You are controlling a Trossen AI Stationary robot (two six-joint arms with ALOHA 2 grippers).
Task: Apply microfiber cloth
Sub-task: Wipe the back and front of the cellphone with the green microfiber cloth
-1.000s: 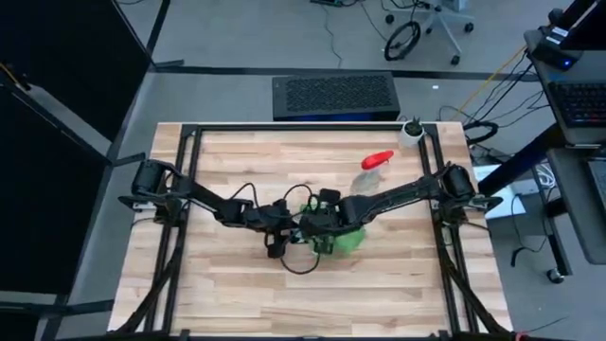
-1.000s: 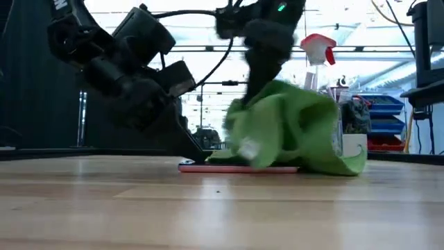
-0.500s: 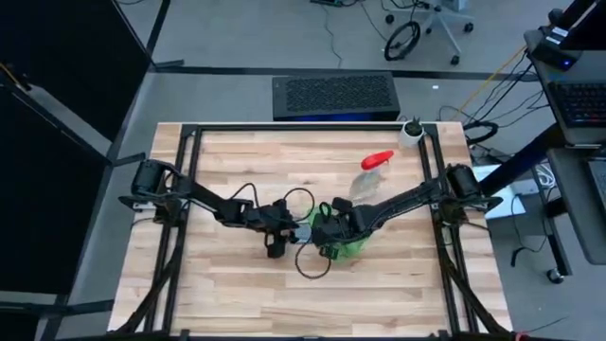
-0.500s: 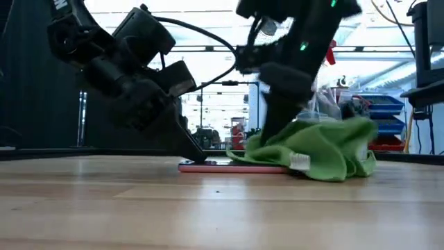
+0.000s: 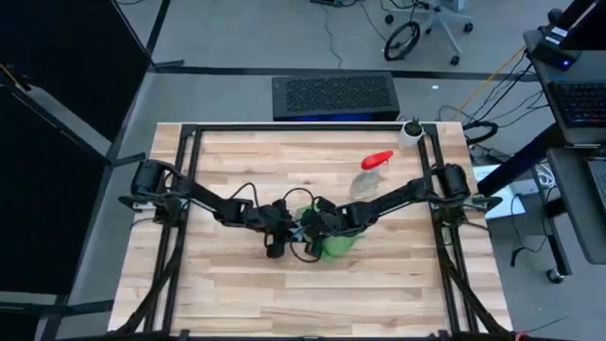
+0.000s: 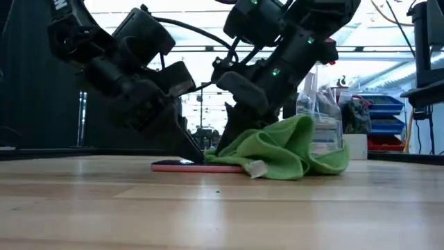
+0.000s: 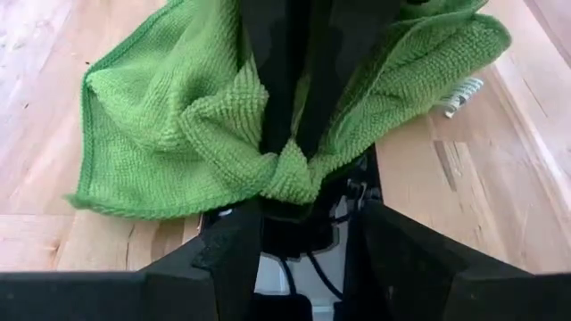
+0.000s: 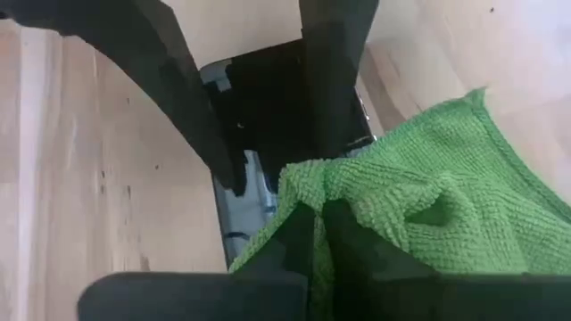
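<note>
The bright green microfiber cloth (image 5: 338, 246) lies bunched at the table's middle, draped over the right end of a small pink-edged phone (image 6: 187, 167) that lies flat on the wood. My right gripper (image 8: 319, 236) is shut on the cloth at its left side. My left gripper (image 7: 303, 223) comes in from the left and stands open, one finger at each long side of the phone (image 8: 268, 116). The two grippers are nearly tip to tip over the phone. My right gripper pinches a bunched fold of the cloth (image 7: 285, 174) between its two fingers. The fingers (image 6: 232, 135) slant down from the table's right. The fold rests low over the phone, and the rest of the cloth (image 6: 298, 149) lies slack on the table behind it. My left gripper has its fingers (image 8: 223, 152) against the phone's edges; whether they touch it cannot be told.
A clear spray bottle with a red nozzle (image 5: 371, 173) stands just behind and right of the cloth. A white cup (image 5: 410, 130) sits at the far right corner. A black cable (image 5: 303, 258) loops near the grippers. Bare wood lies toward the near edge.
My right gripper has swept toward the table's right and down, laying the raised cloth flat, then back toward the left, dragging the cloth over the phone. The phone's left end has slid a little toward the table's left.
</note>
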